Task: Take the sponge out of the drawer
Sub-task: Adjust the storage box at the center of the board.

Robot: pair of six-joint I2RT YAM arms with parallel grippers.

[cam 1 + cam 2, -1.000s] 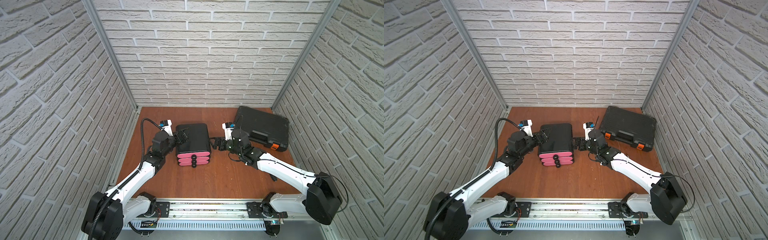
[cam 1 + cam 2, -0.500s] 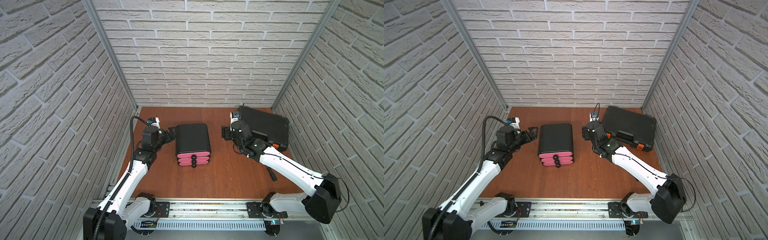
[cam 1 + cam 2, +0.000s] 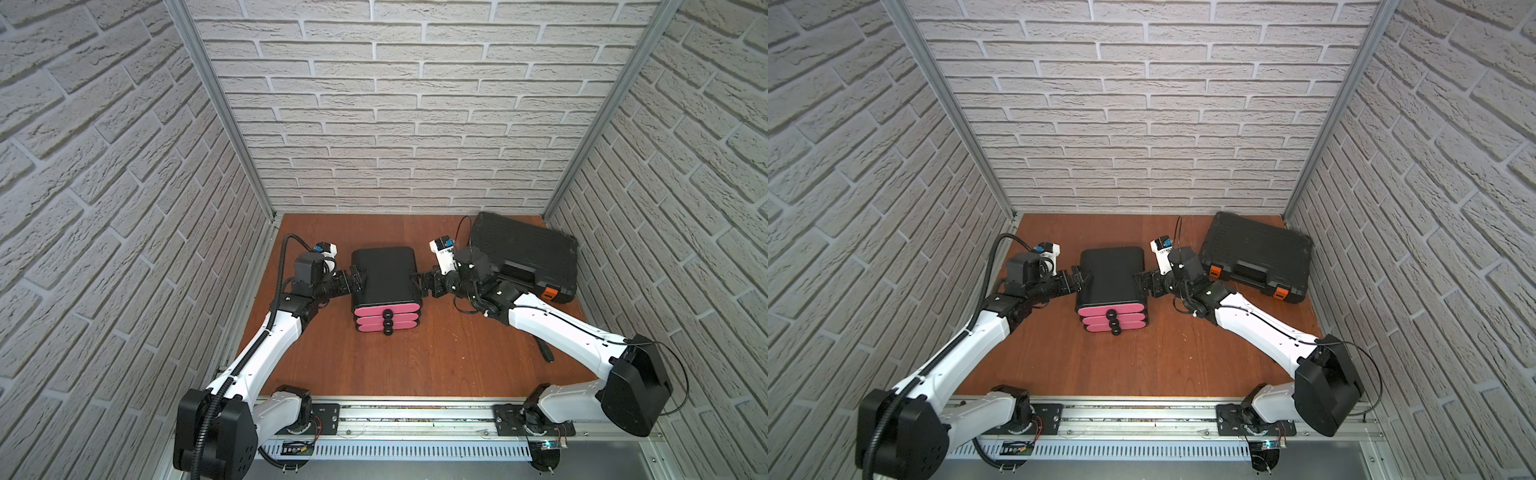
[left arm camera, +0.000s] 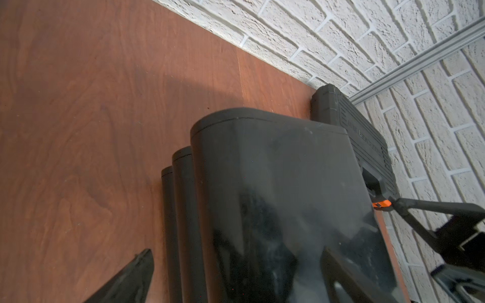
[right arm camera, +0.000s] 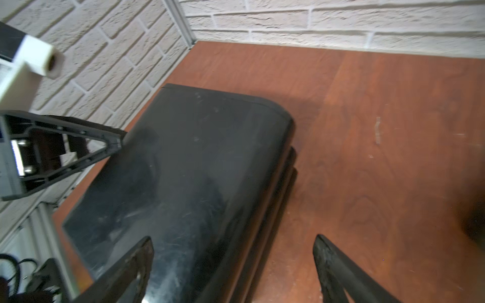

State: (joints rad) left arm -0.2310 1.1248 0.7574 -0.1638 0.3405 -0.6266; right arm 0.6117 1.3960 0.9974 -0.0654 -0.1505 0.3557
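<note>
The drawer unit (image 3: pixel 384 274) (image 3: pixel 1112 274) is a black box with three pink drawer fronts (image 3: pixel 386 319), each with a black knob, all pushed in. The sponge is hidden. My left gripper (image 3: pixel 360 279) (image 3: pixel 1080 278) is open at the unit's left side. In the left wrist view this gripper (image 4: pixel 237 275) straddles the unit's upper edge (image 4: pixel 275 183). My right gripper (image 3: pixel 419 283) (image 3: pixel 1139 282) is open at the right side. In the right wrist view that gripper (image 5: pixel 232 265) has one finger over the black top (image 5: pixel 189 162) and one over the table.
A shut black tool case (image 3: pixel 524 254) (image 3: pixel 1255 251) with orange latches lies at the back right, close behind my right arm. Brick walls enclose the wooden table (image 3: pixel 415 361) on three sides. A metal rail (image 3: pixel 415 415) runs along the front edge.
Half a second ago both grippers stood back from the drawer unit; now both are at its sides again. The right gripper's jaws have spread wider.
</note>
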